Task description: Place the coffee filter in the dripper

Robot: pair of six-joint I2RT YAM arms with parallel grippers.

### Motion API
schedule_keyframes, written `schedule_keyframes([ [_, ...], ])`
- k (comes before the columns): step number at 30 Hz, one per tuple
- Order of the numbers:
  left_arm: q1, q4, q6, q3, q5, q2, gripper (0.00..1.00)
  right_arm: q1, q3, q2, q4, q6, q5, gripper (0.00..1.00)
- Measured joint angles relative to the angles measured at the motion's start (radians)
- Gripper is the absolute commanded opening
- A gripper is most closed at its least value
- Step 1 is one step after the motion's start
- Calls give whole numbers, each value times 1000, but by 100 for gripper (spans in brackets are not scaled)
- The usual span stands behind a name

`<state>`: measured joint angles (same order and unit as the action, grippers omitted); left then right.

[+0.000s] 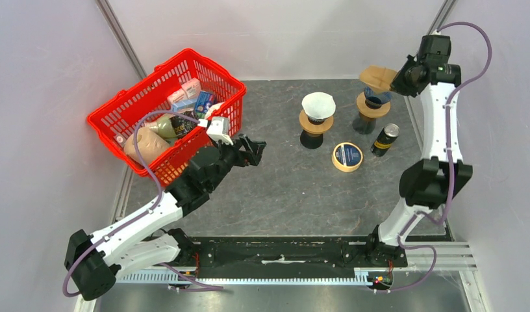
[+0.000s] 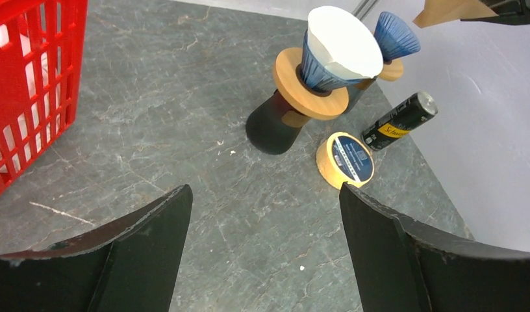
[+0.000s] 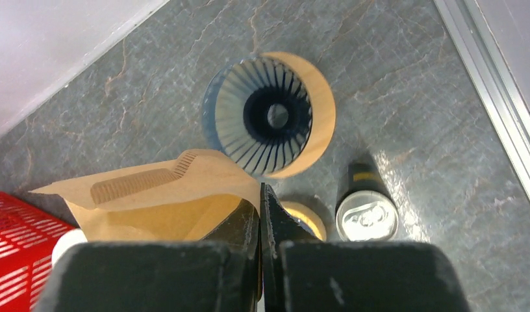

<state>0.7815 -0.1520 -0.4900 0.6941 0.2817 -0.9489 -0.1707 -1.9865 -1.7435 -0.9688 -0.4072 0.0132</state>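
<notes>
- The right tool [image 1: 393,80] [image 3: 260,200] is pressed together on the edge of the brown filter [image 1: 378,78] [image 3: 158,195], pinching it.
- The brown filter hangs in the air, partly spread open, with its crimped seam showing in the right wrist view.
- It sits above and a little to one side of the empty dripper [image 1: 373,103] [image 3: 269,117], not inside it and not touching it.
- The empty dripper is blue and ribbed, with a wooden collar, and stands on a dark base at the far right of the desk [image 1: 282,188].
- A second dripper [image 1: 316,120] [image 2: 314,71] of the same kind stands just to its left and has a white filter [image 1: 317,104] [image 2: 340,39] seated in it.
- A tape roll [image 1: 347,156] [image 2: 345,160] lies flat on the desk nearer the arms, and a dark can [image 1: 385,139] [image 2: 399,121] stands just right of it.
- The left tool [image 1: 252,151] [image 2: 265,214] is spread wide and holds nothing, hovering over bare desk and pointing towards the drippers.
- A red basket [image 1: 140,83] [image 2: 35,78] of packaged goods sits at the far left, just beside the left arm.
</notes>
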Motion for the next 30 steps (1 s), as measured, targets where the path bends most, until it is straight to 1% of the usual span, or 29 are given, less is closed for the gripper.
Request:
schedule_keyframes([
  [4,-12,24,-8,-8,-3,-4,91,-44,-87,-123,-13,19,45,0],
  [8,-23,42,-8,-8,-2,-5,91,-50,-149,-188,-35,50,59,0],
  [15,-28,48,-8,-8,-2,-18,91,-56,-177,-227,-52,113,66,3],
  [21,-29,46,-8,-8,-16,-29,91,-63,-188,-247,-65,206,68,6],
  [30,-29,45,-8,-10,-50,-29,91,-62,-206,-287,-64,319,161,7],
])
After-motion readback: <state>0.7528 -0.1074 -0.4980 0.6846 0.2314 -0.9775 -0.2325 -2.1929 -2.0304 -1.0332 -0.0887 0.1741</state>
